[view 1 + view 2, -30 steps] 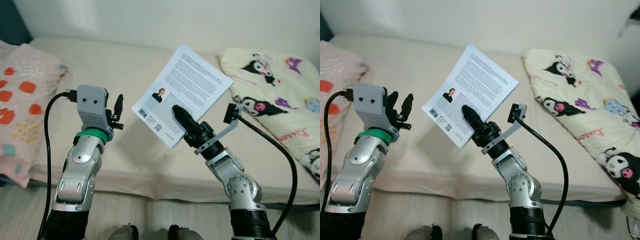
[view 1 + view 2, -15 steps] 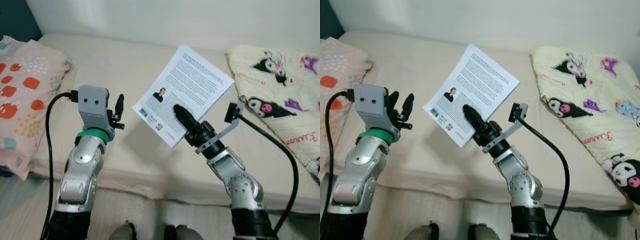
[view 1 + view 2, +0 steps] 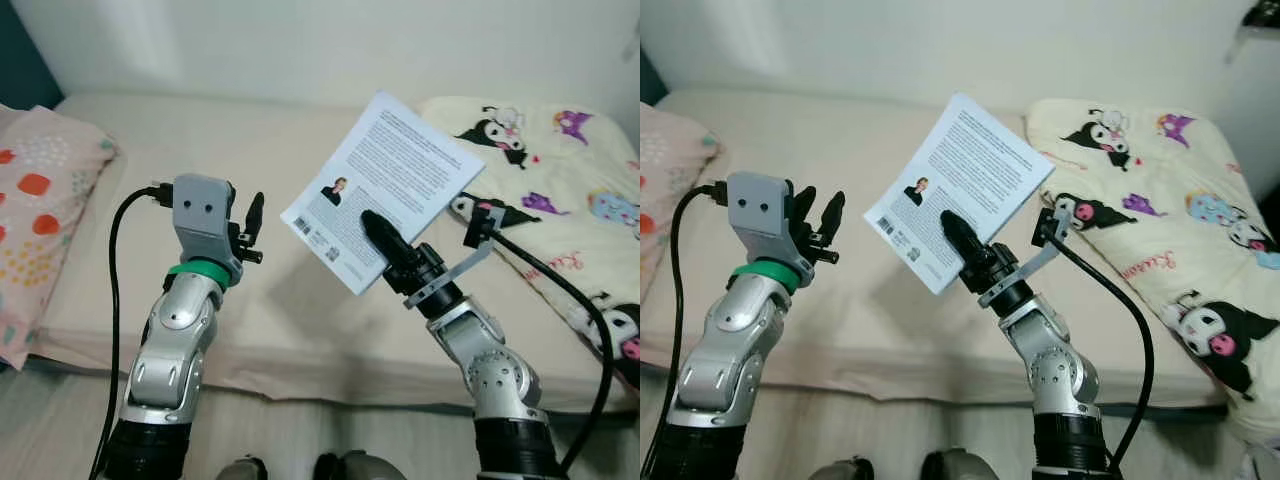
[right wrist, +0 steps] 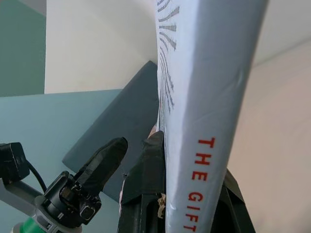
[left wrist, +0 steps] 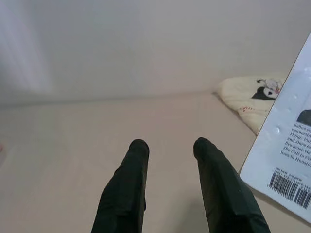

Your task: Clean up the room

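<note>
- Beige bed (image 3: 300, 160) is seen ahead, cartoon-print blanket (image 3: 560, 170) laid on its right.
- White book (image 3: 385, 190) is clamped in the right gripper (image 3: 385, 240), raised.
- Left gripper (image 5: 167, 145) is held released, grasping nothing, beside it.

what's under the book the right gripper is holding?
The book, clamped in the right gripper, hangs above the bare beige mattress, casting its shadow there. Whatever lies directly behind its cover is hidden.

Book (image 3: 385, 190) held up over the bed (image 3: 150, 150) in the right gripper, patterned pillow (image 3: 35, 210) far left, cartoon-print blanket (image 3: 560, 190) right.
</note>
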`<state>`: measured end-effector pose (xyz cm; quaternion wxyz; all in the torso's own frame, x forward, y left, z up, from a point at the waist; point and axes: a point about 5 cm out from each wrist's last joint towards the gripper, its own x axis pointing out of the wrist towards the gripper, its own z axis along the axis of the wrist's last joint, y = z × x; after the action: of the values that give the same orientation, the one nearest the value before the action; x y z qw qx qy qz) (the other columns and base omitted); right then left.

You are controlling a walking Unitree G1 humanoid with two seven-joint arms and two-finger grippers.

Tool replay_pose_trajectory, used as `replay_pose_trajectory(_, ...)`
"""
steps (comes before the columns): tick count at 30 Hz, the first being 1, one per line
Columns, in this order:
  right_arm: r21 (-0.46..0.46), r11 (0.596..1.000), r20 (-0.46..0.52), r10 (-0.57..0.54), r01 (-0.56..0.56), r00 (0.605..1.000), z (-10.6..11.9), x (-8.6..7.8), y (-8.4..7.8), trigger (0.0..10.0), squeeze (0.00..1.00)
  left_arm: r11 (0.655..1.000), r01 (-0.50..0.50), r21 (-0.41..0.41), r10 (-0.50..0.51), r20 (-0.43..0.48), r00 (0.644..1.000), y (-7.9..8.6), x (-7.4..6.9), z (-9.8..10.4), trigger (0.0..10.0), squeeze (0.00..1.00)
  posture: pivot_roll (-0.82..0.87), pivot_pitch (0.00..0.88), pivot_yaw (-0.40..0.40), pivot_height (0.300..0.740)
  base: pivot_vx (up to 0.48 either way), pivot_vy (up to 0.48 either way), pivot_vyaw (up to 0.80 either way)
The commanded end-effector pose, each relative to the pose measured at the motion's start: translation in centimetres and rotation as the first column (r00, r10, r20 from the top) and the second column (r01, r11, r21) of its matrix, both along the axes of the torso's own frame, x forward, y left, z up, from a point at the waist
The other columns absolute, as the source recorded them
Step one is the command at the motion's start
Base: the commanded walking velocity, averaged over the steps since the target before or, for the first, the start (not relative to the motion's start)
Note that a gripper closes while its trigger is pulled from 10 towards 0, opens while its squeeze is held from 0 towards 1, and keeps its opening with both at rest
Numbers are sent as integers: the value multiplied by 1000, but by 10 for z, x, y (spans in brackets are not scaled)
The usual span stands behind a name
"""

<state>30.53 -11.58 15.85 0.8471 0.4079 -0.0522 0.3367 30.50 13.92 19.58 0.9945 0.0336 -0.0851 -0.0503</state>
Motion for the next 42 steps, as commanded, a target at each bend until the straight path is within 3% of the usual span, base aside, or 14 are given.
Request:
replay_pose_trajectory(1, 3, 1000, 25, 13, -13, 1000, 4, -1, 4, 10000, 0, 1000, -19, 11, 19, -24, 1000, 3, 0, -5, 10000, 0, -22, 72, 21, 740, 0, 0, 0)
replay_pose_trajectory(26, 6, 1000, 22, 0, 0, 1000, 3, 0, 3, 10000, 0, 1000, -26, 0, 26, -37, 999, 4, 1, -8, 10000, 0, -23, 71, 19, 740, 0, 0, 0)
replay_pose_trajectory(42, 6, 1000, 29, 14, -14, 999, 4, 1, 4, 10000, 0, 1000, -16, -6, 16, -10, 1000, 2, 0, -3, 10000, 0, -23, 65, 18, 740, 0, 454, 0)
